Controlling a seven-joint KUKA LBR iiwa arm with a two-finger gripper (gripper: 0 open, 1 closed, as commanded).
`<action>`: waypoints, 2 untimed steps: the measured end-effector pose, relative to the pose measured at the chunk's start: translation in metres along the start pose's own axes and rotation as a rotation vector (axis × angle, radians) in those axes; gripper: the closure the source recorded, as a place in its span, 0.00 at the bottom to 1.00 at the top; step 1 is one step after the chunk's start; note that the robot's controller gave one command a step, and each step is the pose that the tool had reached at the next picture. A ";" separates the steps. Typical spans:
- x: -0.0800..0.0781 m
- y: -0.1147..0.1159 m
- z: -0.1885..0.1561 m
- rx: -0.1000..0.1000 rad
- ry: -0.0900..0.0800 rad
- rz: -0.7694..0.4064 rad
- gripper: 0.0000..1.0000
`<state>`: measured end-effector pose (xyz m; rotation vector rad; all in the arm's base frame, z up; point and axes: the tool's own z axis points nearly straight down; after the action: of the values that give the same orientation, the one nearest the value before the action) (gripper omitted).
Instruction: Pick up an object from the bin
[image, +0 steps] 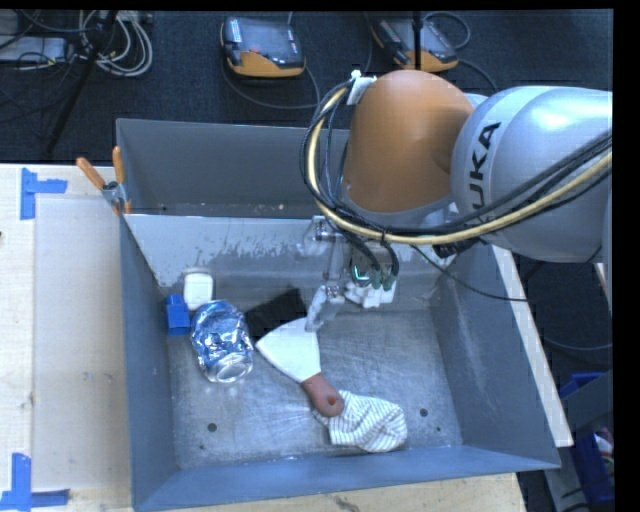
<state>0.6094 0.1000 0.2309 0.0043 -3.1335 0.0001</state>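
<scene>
the arm's orange cover (405, 140) and its looped cables hide much of the back wall of the grey metal bin (200, 250). the upper part of the gripper (322, 306) sits in shadow beneath them, and whether it is apart or together cannot be told. its slim metal tip comes down at the far edge of a white spatula (290, 352) near the bin's middle, and it is unclear whether it touches the flat, wedge-shaped blade or hangs just above it. the spatula's rounded brown handle runs toward the near wall, its end against a crumpled, striped cloth (367, 422). a flat black thing (274, 312), partly under the blade, is hard to identify. to the left lies a crushed silver-and-blue can, crinkled and shiny, with a blue block beside it. a small white block (198, 288) sits just behind it.
</scene>
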 end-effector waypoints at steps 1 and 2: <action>-0.001 -0.001 -0.005 -0.001 -0.008 0.002 0.00; 0.005 0.027 0.051 0.000 -0.010 -0.126 0.00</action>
<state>0.6037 0.1268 0.1798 0.2028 -3.1367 -0.0004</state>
